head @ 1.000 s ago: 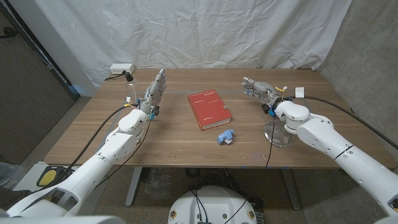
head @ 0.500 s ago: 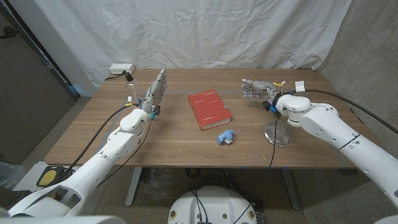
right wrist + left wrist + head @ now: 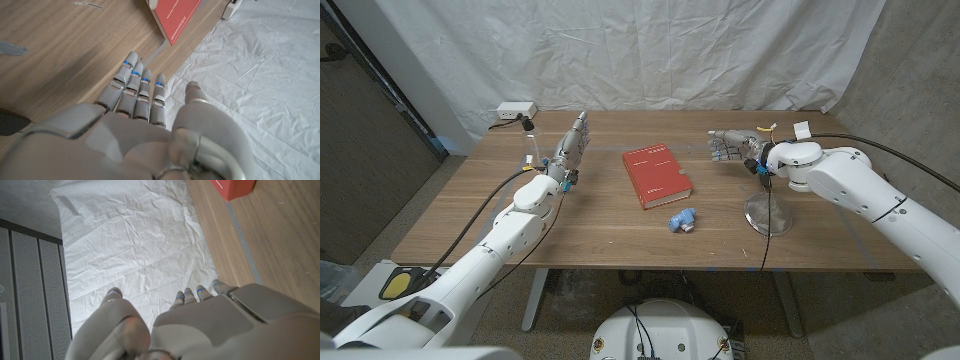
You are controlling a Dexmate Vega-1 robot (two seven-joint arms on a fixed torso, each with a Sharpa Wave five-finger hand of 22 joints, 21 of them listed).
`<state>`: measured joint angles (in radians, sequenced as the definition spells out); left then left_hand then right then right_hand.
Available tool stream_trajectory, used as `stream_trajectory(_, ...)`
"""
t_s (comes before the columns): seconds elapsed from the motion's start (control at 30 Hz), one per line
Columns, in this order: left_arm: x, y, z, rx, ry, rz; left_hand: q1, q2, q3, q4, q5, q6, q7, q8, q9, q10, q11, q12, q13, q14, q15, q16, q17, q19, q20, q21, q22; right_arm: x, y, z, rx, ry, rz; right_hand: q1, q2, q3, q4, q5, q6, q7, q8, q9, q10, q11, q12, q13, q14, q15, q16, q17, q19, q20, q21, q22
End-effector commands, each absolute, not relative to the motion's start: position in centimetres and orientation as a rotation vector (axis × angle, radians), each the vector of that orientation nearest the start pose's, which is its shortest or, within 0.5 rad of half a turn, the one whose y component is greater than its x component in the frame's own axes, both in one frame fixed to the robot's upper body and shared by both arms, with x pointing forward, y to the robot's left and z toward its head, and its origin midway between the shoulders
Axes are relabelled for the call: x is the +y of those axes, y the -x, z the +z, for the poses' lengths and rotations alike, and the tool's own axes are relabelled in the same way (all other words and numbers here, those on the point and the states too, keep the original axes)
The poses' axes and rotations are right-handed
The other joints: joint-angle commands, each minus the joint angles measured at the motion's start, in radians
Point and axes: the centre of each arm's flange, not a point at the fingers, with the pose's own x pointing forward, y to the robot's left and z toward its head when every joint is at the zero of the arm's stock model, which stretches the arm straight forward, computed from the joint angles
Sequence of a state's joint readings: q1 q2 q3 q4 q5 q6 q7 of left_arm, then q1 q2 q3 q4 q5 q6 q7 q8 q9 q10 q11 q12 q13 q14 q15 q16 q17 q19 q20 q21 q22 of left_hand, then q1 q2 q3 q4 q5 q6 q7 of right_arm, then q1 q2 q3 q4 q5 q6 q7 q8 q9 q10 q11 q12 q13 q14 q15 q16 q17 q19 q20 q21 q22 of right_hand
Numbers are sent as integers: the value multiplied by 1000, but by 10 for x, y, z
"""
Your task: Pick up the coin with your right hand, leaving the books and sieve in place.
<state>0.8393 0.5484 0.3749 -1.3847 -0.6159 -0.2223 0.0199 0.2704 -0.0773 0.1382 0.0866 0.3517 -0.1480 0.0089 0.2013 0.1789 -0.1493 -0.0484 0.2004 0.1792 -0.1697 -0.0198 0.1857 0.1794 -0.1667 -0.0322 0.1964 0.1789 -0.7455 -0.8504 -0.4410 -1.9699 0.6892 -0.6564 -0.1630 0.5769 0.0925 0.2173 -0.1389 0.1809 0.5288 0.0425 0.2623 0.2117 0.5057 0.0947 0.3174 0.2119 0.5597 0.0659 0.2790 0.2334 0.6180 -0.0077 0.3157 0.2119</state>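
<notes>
glossy red book (image 3: 656, 175) lies flat on grained wooden table (image 3: 590, 230).

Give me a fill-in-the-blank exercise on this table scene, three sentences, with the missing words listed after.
1. The book lying on the wooden table has a ____ cover.
2. The small blue object lies on the side of the book nearer the ____.
3. The right hand holds nothing and hovers with its fingers ____, while the left hand is raised near the power strip.

Missing words: red; robot; apart
</notes>
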Motion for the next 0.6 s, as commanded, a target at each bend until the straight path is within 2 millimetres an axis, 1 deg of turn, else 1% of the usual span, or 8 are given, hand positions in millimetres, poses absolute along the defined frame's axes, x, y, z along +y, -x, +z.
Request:
stream_trajectory(0.03,286,-648,-8,-580,-26,-201,10,0,1,-4,3,-2,0,-5,6,-1,4,3,6,-13,8,2,1,-20,-23,5,3,-237,-578,52,-100,501,241,1,9,8,0,7,3,-7,-5,1,12,-2,9,7,20,-1,8,5,17,0,12,3)
stream_trajectory(0.13,287,-648,-8,-581,-20,-200,11,0,1,-4,2,-2,1,-5,6,0,4,3,6,-13,8,2,1,-21,-23,4,3,-236,-579,54,-79,508,253,5,7,9,-3,7,-2,-11,-8,1,6,3,7,9,21,0,7,6,19,2,14,3)
stream_trajectory(0.2,288,-649,-9,-579,-21,-202,11,0,0,-4,2,-2,1,-5,6,0,4,3,6,-12,8,3,1,-21,-23,4,3,-236,-579,54,-65,515,258,6,6,9,-4,7,-1,-9,-8,0,-2,4,5,10,19,2,6,7,17,4,13,3)
stream_trajectory(0.33,289,-649,-11,-571,-24,-201,12,0,0,-5,2,-3,1,-5,6,0,4,3,6,-13,9,2,1,-21,-23,5,3,-236,-579,55,-47,515,262,20,1,13,-11,8,-2,-7,-12,-1,-36,13,-6,15,-6,19,-8,11,-6,19,7,4)
stream_trajectory(0.47,289,-648,-9,-570,-29,-200,13,1,-1,-5,2,-2,1,-5,6,0,6,2,6,-12,9,2,1,-21,-22,4,3,-235,-579,56,-32,511,266,37,-7,18,-21,9,-2,-2,-14,-1,-58,20,-12,18,-22,26,-18,12,-23,28,2,5)
stream_trajectory(0.53,289,-648,-8,-570,-35,-203,13,1,-1,-5,2,-3,2,-5,6,-1,5,2,6,-12,10,2,1,-21,-21,5,3,-235,-578,57,-22,517,265,47,-11,20,-26,9,-5,-2,-15,-1,-60,18,-12,20,-25,26,-20,13,-27,30,1,5)
stream_trajectory(0.6,288,-647,-7,-572,-36,-199,13,1,-2,-5,2,-3,2,-5,6,-1,6,2,6,-12,10,2,1,-21,-17,4,3,-234,-577,58,-12,529,262,54,-13,22,-25,7,-26,-5,-25,-2,-40,10,-2,23,-26,25,-21,16,-30,32,1,6)
